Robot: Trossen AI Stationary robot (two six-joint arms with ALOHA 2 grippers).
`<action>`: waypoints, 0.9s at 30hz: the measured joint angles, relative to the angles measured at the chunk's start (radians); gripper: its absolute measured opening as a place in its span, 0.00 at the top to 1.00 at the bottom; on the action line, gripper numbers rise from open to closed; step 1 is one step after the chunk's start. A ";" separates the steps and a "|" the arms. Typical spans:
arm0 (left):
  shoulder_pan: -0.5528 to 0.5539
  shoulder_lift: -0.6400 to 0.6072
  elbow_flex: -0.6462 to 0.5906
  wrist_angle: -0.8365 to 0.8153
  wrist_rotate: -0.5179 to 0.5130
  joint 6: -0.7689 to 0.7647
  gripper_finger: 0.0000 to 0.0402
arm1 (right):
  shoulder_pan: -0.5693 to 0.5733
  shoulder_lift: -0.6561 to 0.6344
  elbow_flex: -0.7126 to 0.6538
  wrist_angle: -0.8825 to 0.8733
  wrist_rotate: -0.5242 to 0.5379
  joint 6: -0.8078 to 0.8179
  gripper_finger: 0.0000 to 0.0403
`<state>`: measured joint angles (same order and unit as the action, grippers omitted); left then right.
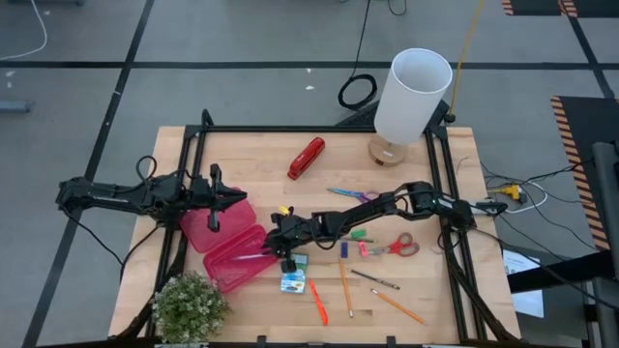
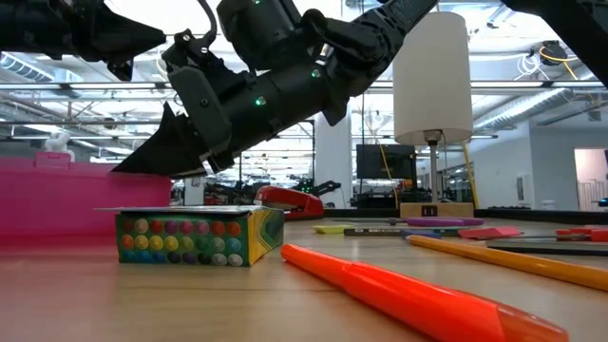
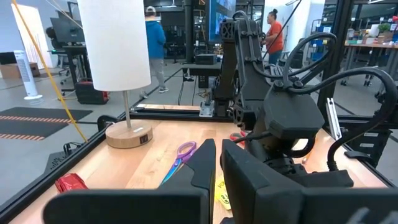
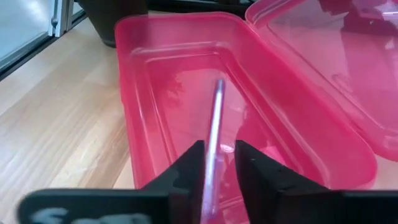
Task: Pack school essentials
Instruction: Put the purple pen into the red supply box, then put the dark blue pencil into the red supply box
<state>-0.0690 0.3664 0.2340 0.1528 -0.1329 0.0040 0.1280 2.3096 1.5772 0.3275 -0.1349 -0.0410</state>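
Right gripper (high view, centre of frame): poised over the pink case, opening, having just let go of a thin bluish pen. Left gripper: parked at the case's open lid, left of centre. Little packed so far. On bare wood to the right, waiting: crayon box, orange pens, pencils, red-handled scissors, purple-teal scissors, small erasers. Open room mostly upper middle; crowded by the plant at lower left and the lamp at upper right.

Low view: crayon box just beside the case wall at left, 1 orange pen slanting across the foreground.

Left wrist view: purple-teal scissors flat at centre, well apart from the lamp base.

Right wrist view: fingers parted around the loose pen, tip aimed into the case's trough. Probably 1 item in, the rest left.
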 joint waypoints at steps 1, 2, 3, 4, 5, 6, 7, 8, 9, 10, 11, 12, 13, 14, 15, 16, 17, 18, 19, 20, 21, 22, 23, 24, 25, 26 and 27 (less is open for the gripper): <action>0.000 0.000 0.000 0.000 0.000 0.000 0.92 | 0.000 0.000 0.000 -0.003 0.000 0.002 0.75; 0.000 0.000 0.000 -0.001 0.000 0.000 0.92 | -0.001 0.000 0.000 -0.005 0.000 0.005 0.73; 0.000 0.000 0.000 -0.004 0.000 0.000 0.92 | -0.003 0.000 0.000 -0.008 0.000 0.007 0.70; 0.000 0.000 0.000 -0.010 0.000 -0.001 0.92 | -0.003 0.000 0.000 -0.011 0.001 0.011 0.68; 0.000 0.000 0.000 -0.019 0.000 -0.002 0.92 | -0.003 -0.001 0.000 -0.014 0.000 0.017 0.66; 0.000 0.000 0.000 -0.028 -0.002 -0.002 0.92 | -0.003 -0.007 0.000 -0.028 0.000 0.021 0.65; 0.000 0.000 0.000 -0.042 -0.007 -0.002 0.92 | -0.003 -0.013 0.000 -0.043 0.000 0.025 0.64; 0.000 0.000 0.000 -0.057 -0.016 -0.002 0.92 | -0.002 -0.021 0.000 -0.049 0.001 0.030 0.63; 0.000 0.000 0.000 -0.071 -0.026 -0.002 0.92 | -0.003 -0.032 0.000 -0.066 0.002 0.031 0.63; 0.000 0.000 0.000 -0.082 -0.036 -0.002 0.92 | -0.002 -0.042 0.000 -0.090 0.002 0.033 0.63; 0.000 0.000 0.000 -0.088 -0.048 -0.002 0.92 | -0.002 -0.050 0.000 -0.104 0.003 0.036 0.63; 0.000 0.000 0.000 -0.093 -0.057 -0.002 0.92 | -0.002 -0.058 0.000 -0.119 0.004 0.037 0.64; 0.000 0.000 0.000 -0.097 -0.065 -0.002 0.92 | -0.002 -0.064 0.000 -0.145 0.004 0.040 0.65; 0.000 0.000 0.000 -0.103 -0.071 -0.002 0.92 | -0.002 -0.067 0.000 -0.159 0.005 0.049 0.65; 0.000 0.000 0.000 -0.109 -0.075 -0.003 0.92 | -0.003 -0.067 0.000 -0.166 0.005 0.058 0.66; 0.000 0.000 0.000 -0.116 -0.078 -0.007 0.92 | -0.003 -0.067 0.000 -0.178 0.005 0.065 0.67; 0.000 0.000 0.000 -0.124 -0.079 -0.007 0.92 | -0.003 -0.067 0.000 -0.188 0.005 0.070 0.68; 0.001 0.000 0.000 -0.129 -0.079 -0.007 0.92 | -0.004 -0.067 0.000 -0.192 0.005 0.073 0.69; 0.001 0.000 0.000 -0.134 -0.079 -0.007 0.92 | -0.004 -0.067 0.000 -0.199 0.006 0.074 0.69; 0.002 0.000 0.000 -0.138 -0.080 -0.007 0.92 | -0.004 -0.067 0.000 -0.206 0.006 0.074 0.70; 0.002 0.000 0.000 -0.141 -0.080 -0.007 0.92 | -0.004 -0.067 0.000 -0.214 0.007 0.074 0.70; 0.002 0.000 0.000 -0.145 -0.081 -0.007 0.92 | -0.004 -0.067 0.000 -0.224 0.007 0.080 0.71; 0.002 0.000 0.000 -0.151 -0.084 -0.007 0.92 | -0.004 -0.067 0.000 -0.230 0.009 0.087 0.72; 0.002 0.000 0.000 -0.158 -0.090 -0.008 0.92 | -0.004 -0.067 0.000 -0.233 0.008 0.100 0.72; 0.002 0.000 0.000 -0.164 -0.098 -0.008 0.92 | -0.004 -0.067 0.000 -0.234 0.008 0.110 0.72; 0.002 0.000 0.000 -0.169 -0.107 -0.008 0.92 | -0.004 -0.071 0.000 -0.235 0.008 0.115 0.73; 0.002 0.000 0.000 -0.174 -0.114 -0.008 0.92 | -0.004 -0.074 0.000 -0.237 0.007 0.116 0.73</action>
<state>-0.0669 0.3660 0.2344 -0.0217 -0.2474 -0.0044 0.1238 2.2352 1.5772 0.0901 -0.1275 0.0746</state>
